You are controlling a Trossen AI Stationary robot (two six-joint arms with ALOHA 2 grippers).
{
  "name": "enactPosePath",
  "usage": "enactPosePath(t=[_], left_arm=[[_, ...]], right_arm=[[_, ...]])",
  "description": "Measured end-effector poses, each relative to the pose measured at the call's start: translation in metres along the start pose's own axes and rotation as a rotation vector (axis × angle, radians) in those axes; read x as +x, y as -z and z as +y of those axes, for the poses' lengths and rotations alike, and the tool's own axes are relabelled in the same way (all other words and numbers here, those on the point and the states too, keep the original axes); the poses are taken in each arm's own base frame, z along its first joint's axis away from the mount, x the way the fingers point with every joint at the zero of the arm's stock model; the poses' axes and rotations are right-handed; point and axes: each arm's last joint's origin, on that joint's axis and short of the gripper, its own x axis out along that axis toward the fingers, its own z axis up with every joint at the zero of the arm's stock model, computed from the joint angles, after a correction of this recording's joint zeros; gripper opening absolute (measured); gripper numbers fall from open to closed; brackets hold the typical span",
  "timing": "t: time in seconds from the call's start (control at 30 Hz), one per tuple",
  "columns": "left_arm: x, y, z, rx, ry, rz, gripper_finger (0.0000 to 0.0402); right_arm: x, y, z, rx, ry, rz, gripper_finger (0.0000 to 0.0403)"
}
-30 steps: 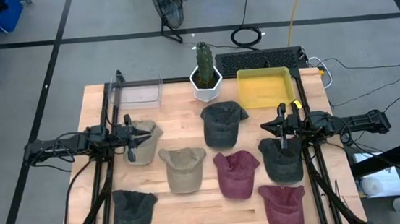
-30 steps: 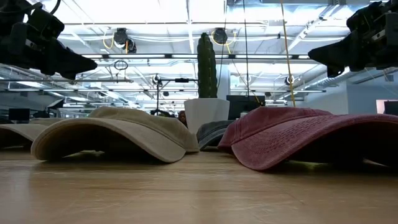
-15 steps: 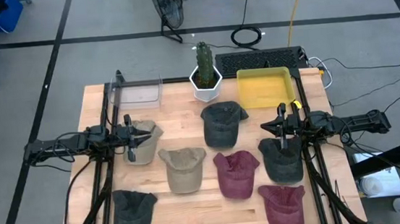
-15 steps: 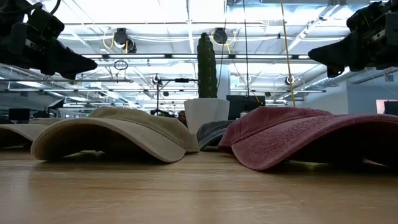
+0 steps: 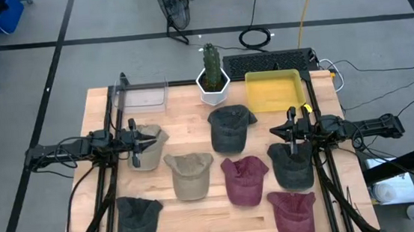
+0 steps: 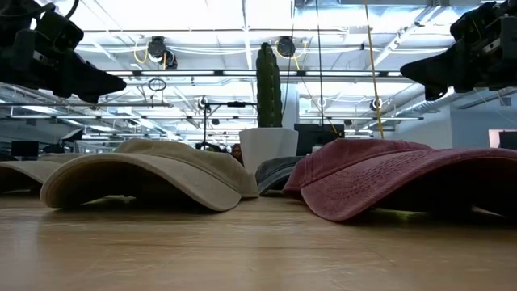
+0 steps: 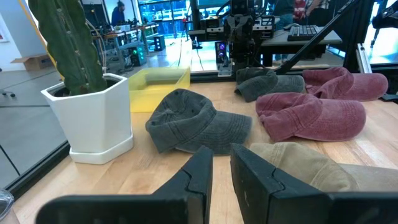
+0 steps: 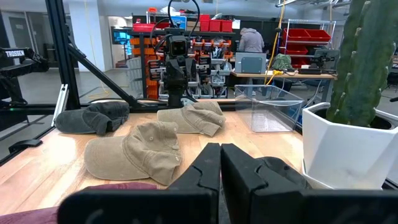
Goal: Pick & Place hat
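Both claws hover empty: left gripper (image 5: 151, 141) slightly parted above the tan hat (image 5: 146, 145) near the desk's left edge, right gripper (image 5: 274, 132) clenched. To my eye, the left should spread wider and pinch the crown squarely.

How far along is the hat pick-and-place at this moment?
Nothing looks done: the yellow bin and clear bin hold no hats, and seven hats lie on the table. Nothing is in hand: the left end effector and right end effector hover empty. Every placement remains.
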Motion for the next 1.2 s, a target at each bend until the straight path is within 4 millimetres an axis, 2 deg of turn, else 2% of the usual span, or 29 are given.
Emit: enactPosePath(t=[0.17,0.33,0.67,0.77,0.93,1.1,1.2], left_arm=[[0.000,0.000,0.000,0.000,0.000,0.000,0.0065],[0.000,0.000,0.000,0.000,0.000,0.000,0.0065],[0.000,0.000,0.000,0.002,0.000,0.000,0.0065],[0.000,-0.002,0.001,0.078,-0.042,-0.023,0.0065],[-0.001,-0.013,0.003,0.009,-0.060,-0.136,0.0065],[-0.002,-0.017,0.003,-0.048,-0.059,-0.186,0.0065],[-0.002,-0.018,0.003,-0.144,-0.036,-0.191,0.0065]], right_arm=[[0.000,0.000,0.000,-0.004,0.000,0.000,0.0004],[0.000,0.000,0.000,-0.081,0.000,0.000,0.0004],[0.000,0.000,0.000,-0.081,0.001,-0.002,0.0004],[0.000,-0.002,-0.001,-0.075,0.029,-0.022,0.0004],[-0.001,-0.010,-0.005,0.130,0.155,-0.105,0.0004],[-0.001,-0.011,-0.005,0.222,0.150,-0.127,0.0004],[-0.001,-0.011,-0.005,0.292,0.140,-0.132,0.0004]])
